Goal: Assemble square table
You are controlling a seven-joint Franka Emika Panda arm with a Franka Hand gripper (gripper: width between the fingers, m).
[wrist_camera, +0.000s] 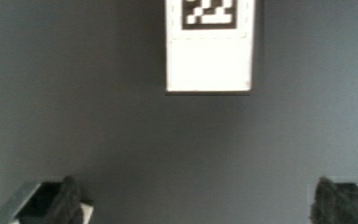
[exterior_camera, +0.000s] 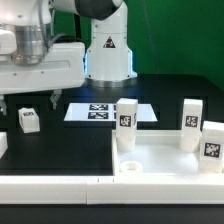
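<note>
Nearest, along the front edge in the exterior view, a long white rail (exterior_camera: 60, 187) lies across the black table (exterior_camera: 70, 145); it looks like a stop against which parts can be squared up, though that is a judgement. Just behind it, on the exterior view's right, sits the square panel (exterior_camera: 170, 158) of the table, flat, rim up, with a round corner socket (exterior_camera: 130, 168) showing near its front edge; lying this way it offers its sockets upward, ready to take legs from above. Three legs stand upright at or on the panel: one (exterior_camera: 126, 122) at its far left corner, one (exterior_camera: 192, 123) further right, one (exterior_camera: 213, 147) at the frame's right edge; whether any is seated in a socket I cannot tell. A fourth leg (exterior_camera: 29, 122) lies apart on the exterior view's left, with another white piece (exterior_camera: 3, 145) cut off at the frame's edge. Above that loose leg hangs the gripper (exterior_camera: 28, 105), fingers spread wide and holding nothing; the wrist view shows both fingertips (wrist_camera: 55, 203) far apart over bare table, with a tagged white part (wrist_camera: 213, 45) ahead; probably it is lining up for a grasp. Farther back lies the marker board (exterior_camera: 105, 112), flat and fixed; behind it stands the arm's base (exterior_camera: 108, 50).
</note>
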